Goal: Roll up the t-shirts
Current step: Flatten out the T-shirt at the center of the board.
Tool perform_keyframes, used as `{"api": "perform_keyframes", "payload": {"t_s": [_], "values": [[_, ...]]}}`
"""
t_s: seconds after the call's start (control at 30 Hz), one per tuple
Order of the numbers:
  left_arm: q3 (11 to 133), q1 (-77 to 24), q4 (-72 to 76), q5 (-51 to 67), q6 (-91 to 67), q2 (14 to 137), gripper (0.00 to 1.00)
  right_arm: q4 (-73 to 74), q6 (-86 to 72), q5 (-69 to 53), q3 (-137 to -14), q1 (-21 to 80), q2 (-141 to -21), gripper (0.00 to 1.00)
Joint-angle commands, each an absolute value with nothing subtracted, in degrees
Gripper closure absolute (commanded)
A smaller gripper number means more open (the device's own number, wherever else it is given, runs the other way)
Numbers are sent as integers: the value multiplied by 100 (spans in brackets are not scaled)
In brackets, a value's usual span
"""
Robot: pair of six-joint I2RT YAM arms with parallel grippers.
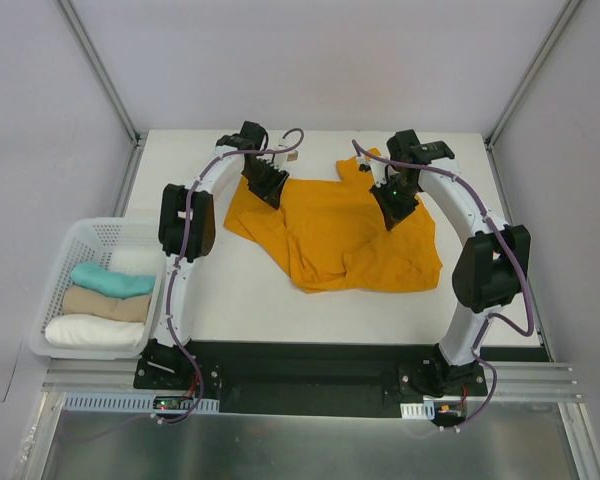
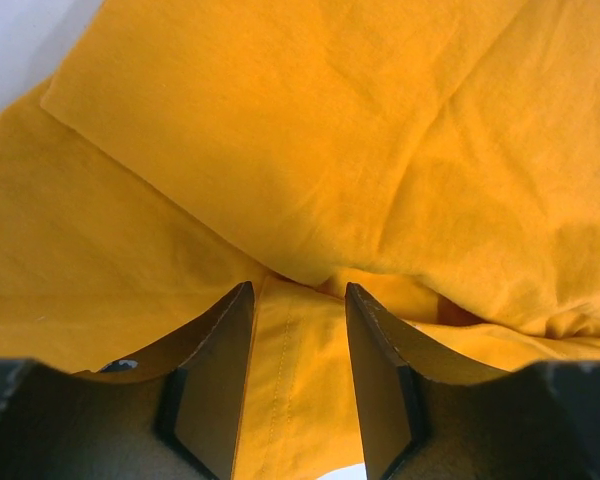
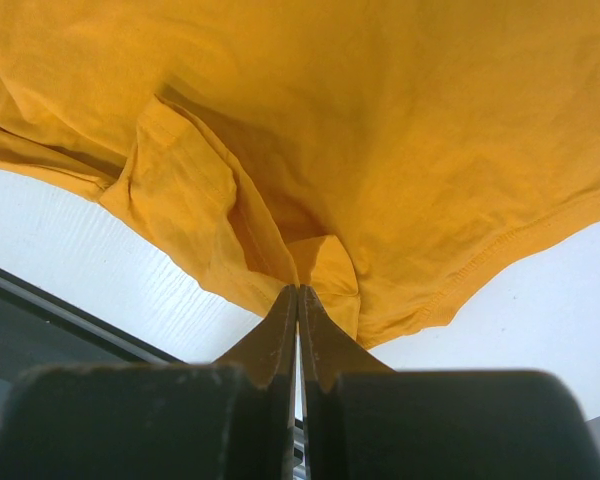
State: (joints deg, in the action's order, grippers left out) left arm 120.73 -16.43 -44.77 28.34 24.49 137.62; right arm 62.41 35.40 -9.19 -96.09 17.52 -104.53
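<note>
The mustard-orange t-shirt (image 1: 340, 235) lies crumpled and partly folded over itself in the middle of the white table. My left gripper (image 1: 270, 190) is at its far-left edge. In the left wrist view, the left gripper (image 2: 298, 287) has its fingers apart, and a stitched hem strip of the t-shirt (image 2: 310, 130) lies between them. My right gripper (image 1: 392, 212) is over the shirt's far-right part. In the right wrist view, the right gripper (image 3: 298, 288) is shut, holding nothing, its tips above the t-shirt (image 3: 380, 120), with the cloth lying on the table below them.
A white plastic basket (image 1: 60, 270) stands off the table's left edge and holds rolled teal, beige and white cloths. A black base strip (image 1: 310, 360) runs along the near edge between the arm bases. White table (image 1: 230, 300) shows in front of the shirt.
</note>
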Motion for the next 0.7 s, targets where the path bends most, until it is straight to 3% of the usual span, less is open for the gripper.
{"api": "perform_keyframes", "payload": {"t_s": [0.0, 0.47, 0.67], "values": [[12252, -1652, -4781, 2900, 2382, 13816, 59, 6416, 3489, -791, -9809, 1793, -10424, 99], [12454, -1652, -4939, 2690, 2391, 14010, 63, 6416, 3480, -791, -9932, 1802, -10564, 99], [12630, -1661, -5036, 2698, 2382, 14080, 88, 6399, 3472, -809, -9975, 1810, -10600, 99]]}}
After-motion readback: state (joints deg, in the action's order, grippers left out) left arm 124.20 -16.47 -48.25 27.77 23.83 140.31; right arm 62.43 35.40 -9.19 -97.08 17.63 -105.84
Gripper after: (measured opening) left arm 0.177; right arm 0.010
